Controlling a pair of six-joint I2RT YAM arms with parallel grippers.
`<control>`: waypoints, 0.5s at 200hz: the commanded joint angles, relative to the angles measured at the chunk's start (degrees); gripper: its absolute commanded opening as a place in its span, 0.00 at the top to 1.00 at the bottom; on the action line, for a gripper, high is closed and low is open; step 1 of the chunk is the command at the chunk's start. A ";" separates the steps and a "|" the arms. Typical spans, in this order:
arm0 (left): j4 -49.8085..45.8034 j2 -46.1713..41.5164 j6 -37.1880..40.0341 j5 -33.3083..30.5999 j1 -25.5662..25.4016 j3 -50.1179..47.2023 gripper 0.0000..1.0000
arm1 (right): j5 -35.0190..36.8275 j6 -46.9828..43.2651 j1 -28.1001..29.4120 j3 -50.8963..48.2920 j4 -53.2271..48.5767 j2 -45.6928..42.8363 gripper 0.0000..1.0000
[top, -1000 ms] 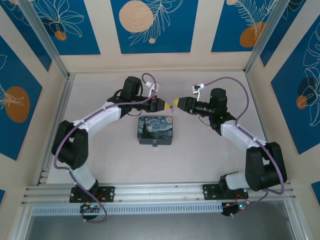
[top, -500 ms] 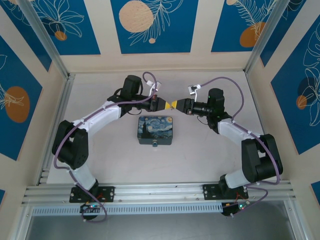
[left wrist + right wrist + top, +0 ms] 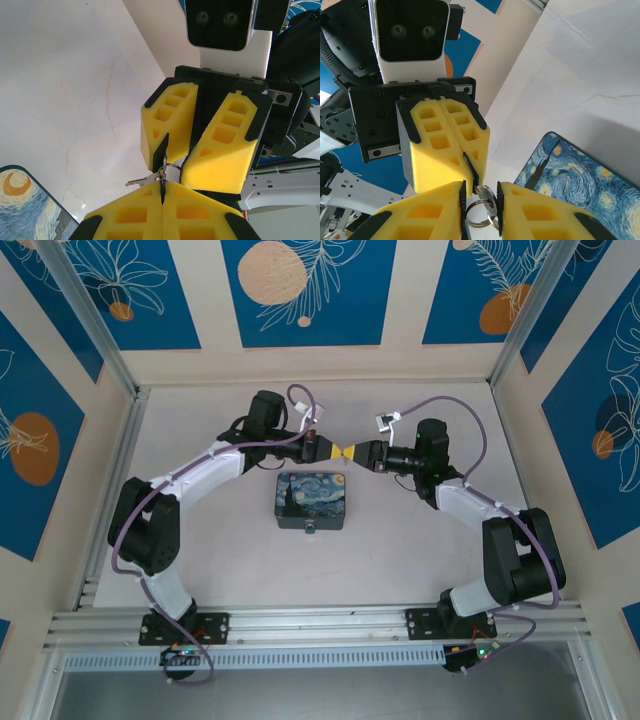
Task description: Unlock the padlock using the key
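While the left end effector (image 3: pixel 162 192) stays clenched on the key (image 3: pixel 137 182), the right end effector (image 3: pixel 173 169) is narrowly parted around its ring (image 3: pixel 481 212), grip unclear. The padlock (image 3: pixel 311 528) sits at the tin's (image 3: pixel 311 495) near edge.

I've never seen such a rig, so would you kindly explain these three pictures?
Two robot arms are bolted to a table. One picture looks down from above; the other two come from cameras on the wrists, each showing its own yellow fingers at the bottom. On the table lies a tin box with a starry-night painting. Beyond it the grippers meet tip to tip: the left gripper is shut on a small key ring with what looks like a key dangling; the right gripper has its fingers apart around the ring.
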 commanded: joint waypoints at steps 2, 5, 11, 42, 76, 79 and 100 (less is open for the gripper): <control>-0.11 0.57 0.83 1.78 0.47 1.88 1.00 | -2.02 -0.17 -0.29 -0.98 1.19 -0.10 0.77; -0.10 0.53 0.84 1.80 0.48 1.89 1.00 | -2.03 -0.18 -0.27 -0.99 1.12 -0.15 0.77; -0.20 0.61 0.89 1.77 0.46 1.98 1.00 | -2.10 -0.17 -0.24 -1.05 1.10 -0.15 0.77; -0.31 0.85 0.81 1.98 0.47 2.49 1.00 | -3.00 -0.71 -0.17 -1.22 0.67 0.05 0.67; -0.83 1.07 0.98 2.16 0.47 3.21 1.00 | -2.73 -1.08 -0.15 -1.25 -0.07 -0.03 0.69; -0.86 1.06 1.04 2.16 0.48 3.25 1.00 | -2.80 -1.10 -0.12 -1.17 -0.19 -0.01 0.70; -1.15 1.12 1.18 2.16 0.47 3.25 1.00 | -2.48 -1.32 -0.17 -0.83 -0.70 0.10 0.73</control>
